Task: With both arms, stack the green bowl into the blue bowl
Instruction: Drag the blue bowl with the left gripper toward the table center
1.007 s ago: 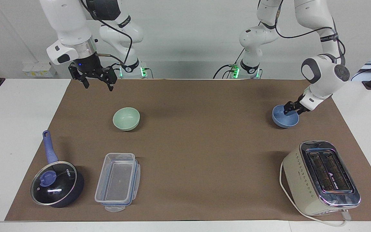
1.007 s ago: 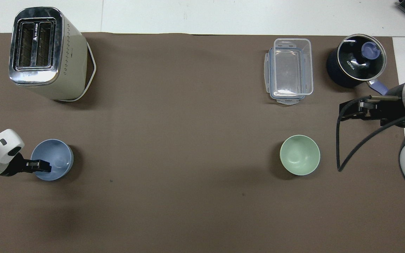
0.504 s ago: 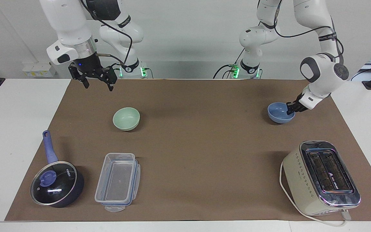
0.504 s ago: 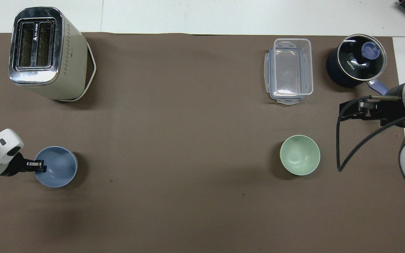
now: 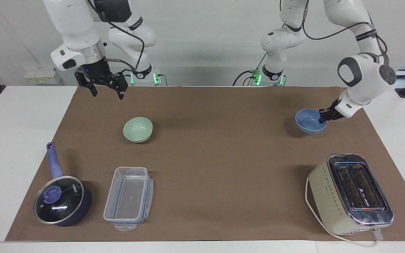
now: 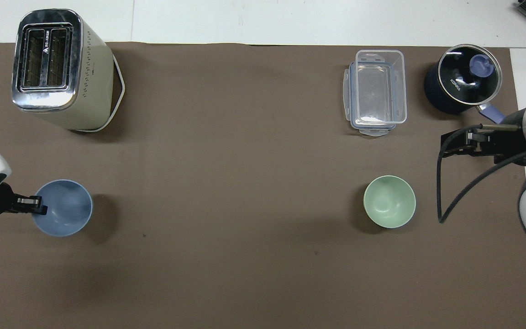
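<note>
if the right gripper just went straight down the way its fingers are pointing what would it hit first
Probably the bare brown mat. The right gripper hangs open, fingers pointing down, over the mat, well away from the edge nearest the robots. The green bowl looks clear of that line, though depth is hard to judge.

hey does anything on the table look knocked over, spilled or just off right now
Nothing stands out. The pale green round bowl sits upright on the brown mat. The periwinkle-blue round bowl is pinched at its rim by the left claw and casts a shadow on the mat, as if lifted.
</note>
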Controlling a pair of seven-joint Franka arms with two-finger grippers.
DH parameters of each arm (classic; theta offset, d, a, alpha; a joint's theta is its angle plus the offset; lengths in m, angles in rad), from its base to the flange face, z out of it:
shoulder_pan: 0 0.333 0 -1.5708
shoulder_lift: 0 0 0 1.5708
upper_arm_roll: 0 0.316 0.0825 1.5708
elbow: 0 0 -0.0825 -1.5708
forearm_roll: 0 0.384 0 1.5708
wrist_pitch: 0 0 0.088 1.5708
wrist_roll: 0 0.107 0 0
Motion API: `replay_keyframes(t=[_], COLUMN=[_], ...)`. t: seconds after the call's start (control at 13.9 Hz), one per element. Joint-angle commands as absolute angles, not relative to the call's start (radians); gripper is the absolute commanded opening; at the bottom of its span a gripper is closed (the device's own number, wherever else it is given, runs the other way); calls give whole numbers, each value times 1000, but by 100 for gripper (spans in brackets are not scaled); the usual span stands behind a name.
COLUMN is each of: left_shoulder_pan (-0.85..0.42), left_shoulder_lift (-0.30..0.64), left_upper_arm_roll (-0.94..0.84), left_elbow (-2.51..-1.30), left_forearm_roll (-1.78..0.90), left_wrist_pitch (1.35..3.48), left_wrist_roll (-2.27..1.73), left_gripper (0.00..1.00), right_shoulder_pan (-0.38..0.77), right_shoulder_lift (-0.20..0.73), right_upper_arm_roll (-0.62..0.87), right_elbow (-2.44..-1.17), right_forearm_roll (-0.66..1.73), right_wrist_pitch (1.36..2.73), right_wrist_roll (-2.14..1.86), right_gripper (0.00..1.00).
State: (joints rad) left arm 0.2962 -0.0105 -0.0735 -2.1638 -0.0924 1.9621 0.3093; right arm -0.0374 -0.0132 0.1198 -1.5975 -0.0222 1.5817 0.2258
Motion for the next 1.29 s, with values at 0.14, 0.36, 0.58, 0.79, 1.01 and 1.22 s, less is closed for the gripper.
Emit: replay_keyframes(t=[0.14, 0.36, 0.58, 0.79, 1.01, 1.22], left_shoulder_pan=[282, 253, 204, 128, 39, -67], left_shoulder_lift=[6, 6, 2, -6, -6, -20], left_upper_arm_roll=[-84, -86, -84, -86, -86, -84], left_elbow=[-2010, -1960, -1974, -1994, -1997, -2043], left_forearm_roll=[-94, -94, -95, -101, -126, -179], left_wrist_pitch=[1803, 1747, 1752, 1770, 1779, 1831], left_wrist_roll=[316, 302, 282, 238, 155, 65], left_gripper=[0, 0, 0, 0, 0, 0], right_shoulder_pan=[-51, -51, -51, -51, -51, -51], right_shoulder_lift=[-20, -20, -20, -20, -20, -20], right_upper_arm_roll=[123, 123, 123, 123, 123, 123], right_elbow=[-1600, -1600, -1598, -1598, -1600, -1600], right_forearm_roll=[-20, -20, -20, -20, -20, -20], right_wrist_pitch=[1580, 1580, 1580, 1580, 1580, 1580], right_wrist_roll=[195, 195, 195, 195, 195, 195], right_gripper=[100, 100, 100, 100, 100, 100])
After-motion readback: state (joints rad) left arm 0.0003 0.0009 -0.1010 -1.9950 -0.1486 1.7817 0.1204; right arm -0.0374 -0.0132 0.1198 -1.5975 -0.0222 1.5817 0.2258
